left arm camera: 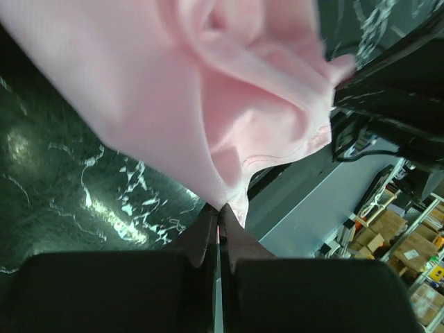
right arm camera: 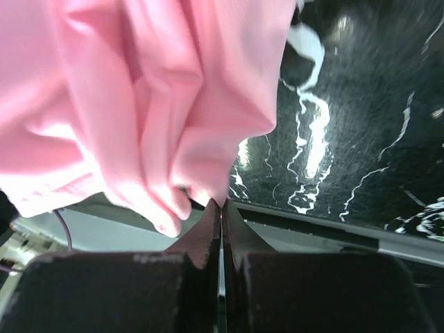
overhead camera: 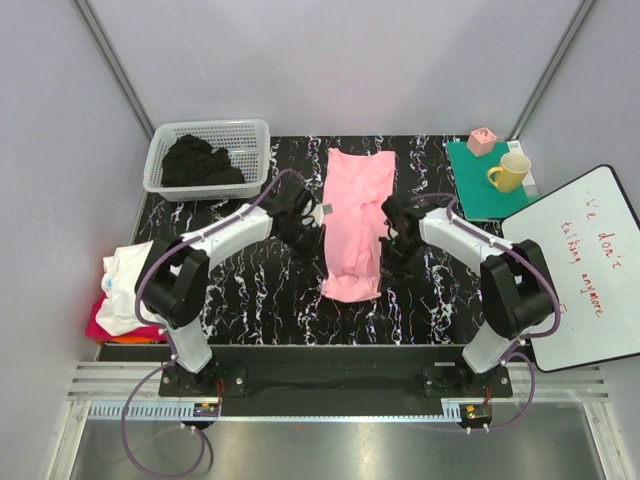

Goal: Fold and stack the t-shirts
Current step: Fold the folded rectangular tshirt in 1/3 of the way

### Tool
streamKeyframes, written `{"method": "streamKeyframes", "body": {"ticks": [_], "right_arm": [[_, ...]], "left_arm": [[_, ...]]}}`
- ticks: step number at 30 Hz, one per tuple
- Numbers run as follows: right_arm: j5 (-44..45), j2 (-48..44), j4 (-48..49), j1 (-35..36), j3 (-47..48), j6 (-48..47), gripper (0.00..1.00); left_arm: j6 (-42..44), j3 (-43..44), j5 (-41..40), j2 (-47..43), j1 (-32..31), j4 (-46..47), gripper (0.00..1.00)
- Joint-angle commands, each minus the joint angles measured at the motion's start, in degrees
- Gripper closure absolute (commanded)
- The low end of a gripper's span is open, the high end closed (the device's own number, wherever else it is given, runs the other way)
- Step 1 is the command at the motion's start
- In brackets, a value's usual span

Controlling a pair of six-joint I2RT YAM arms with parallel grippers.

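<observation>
Far left edge: a pile of t-shirts [overhead camera: 122, 290]. Upper left: a white basket [overhead camera: 256, 134] holding black shirts [overhead camera: 200, 162]. Centre: the pink t-shirt [overhead camera: 355, 215], with the left gripper [left arm camera: 220, 214] and right gripper [right arm camera: 220, 206] each pinched on a side edge. Right: a yellow mug [overhead camera: 510, 172] and a whiteboard [overhead camera: 590, 270].

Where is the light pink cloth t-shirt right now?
Seen from above, the light pink cloth t-shirt lies mid-table on the black marbled tabletop, its edges pinched by the left gripper and the right gripper.
</observation>
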Motion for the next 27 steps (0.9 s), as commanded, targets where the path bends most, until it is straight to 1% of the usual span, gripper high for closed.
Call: {"method": "streamKeyframes", "body": {"ticks": [1, 6, 8, 15, 19, 23, 26, 27], "right_arm": [[5.9, 0.6, -3.1, -0.7, 7.7, -2.8, 1.00], [8.2, 4.2, -4.3, -4.4, 16.1, -5.4, 1.00], [8.2, 5.7, -4.5, -6.0, 19.6, -6.9, 1.00], [7.5, 15.1, -5.1, -10.8, 31.2, -10.4, 1.00], [7.2, 19.8, -5.4, -11.4, 38.4, -11.2, 1.00], [7.3, 24.2, -5.4, -12.0, 43.0, -11.3, 1.00], [7.2, 26.9, -5.4, -12.9, 46.3, -11.0, 1.00], [7.0, 27.6, -5.4, -13.0, 47.3, -10.9, 1.00]], "left_arm": [[0.5, 8.5, -1.1, 3.7, 0.0, -1.9, 1.00], [0.0, 16.9, -1.4, 8.4, 0.5, -3.8, 1.00], [-0.4, 18.6, -1.0, 9.7, 0.8, -4.3, 1.00], [-1.7, 25.4, -0.4, 14.6, 5.4, -4.4, 1.00], [-2.2, 29.7, 1.2, 17.7, 7.9, -4.6, 1.00], [-2.3, 35.7, 2.6, 22.1, 9.8, -5.3, 1.00], [-2.9, 38.7, 3.5, 24.7, 10.5, -5.2, 1.00], [-3.0, 39.1, 3.8, 25.3, 10.6, -5.1, 0.99]]}}
